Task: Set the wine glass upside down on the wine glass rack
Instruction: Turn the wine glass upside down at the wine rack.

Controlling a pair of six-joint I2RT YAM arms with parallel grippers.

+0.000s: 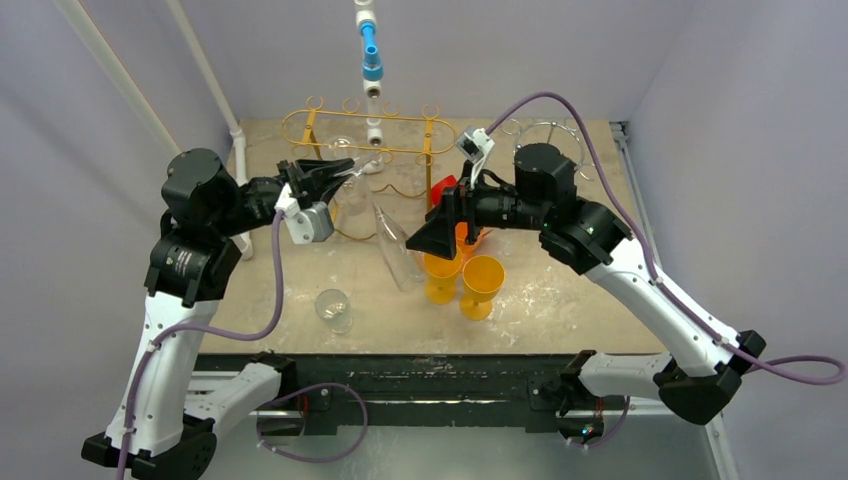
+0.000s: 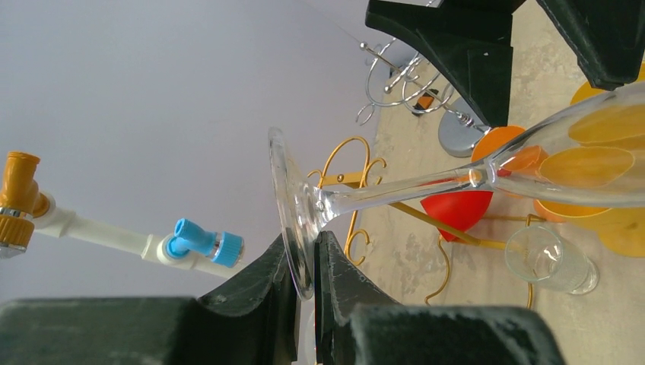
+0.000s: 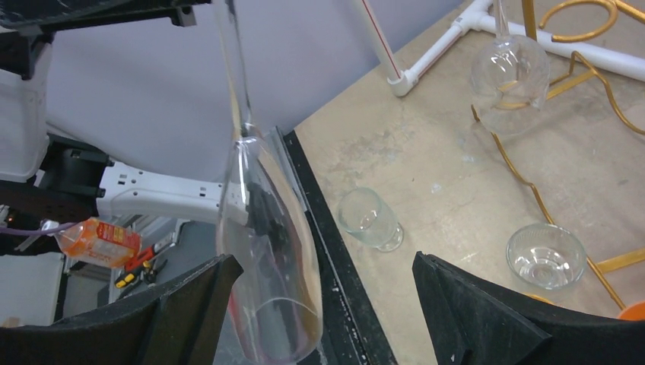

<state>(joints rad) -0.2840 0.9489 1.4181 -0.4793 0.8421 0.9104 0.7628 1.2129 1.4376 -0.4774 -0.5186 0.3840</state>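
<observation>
A clear, long-stemmed wine glass [image 1: 398,255] hangs tilted with its foot up and its bowl down. My left gripper [image 2: 304,266] is shut on the rim of the glass's round foot [image 2: 293,205], just in front of the gold wire wine glass rack [image 1: 400,125]. The stem [image 2: 403,190] slants away toward the right arm. My right gripper [image 3: 323,262] is open wide. The glass's bowl [image 3: 266,251] hangs between its fingers, close to the left finger [image 3: 198,304]; I cannot tell whether they touch.
Two orange goblets [image 1: 482,285] and a red one [image 1: 445,188] stand near the right gripper. A small clear glass [image 1: 333,308] sits near the front edge. One glass [image 3: 508,72] hangs on the gold rack. A silver wire rack [image 1: 545,135] stands at the back right, and a white pipe with a blue valve [image 1: 371,60] hangs above.
</observation>
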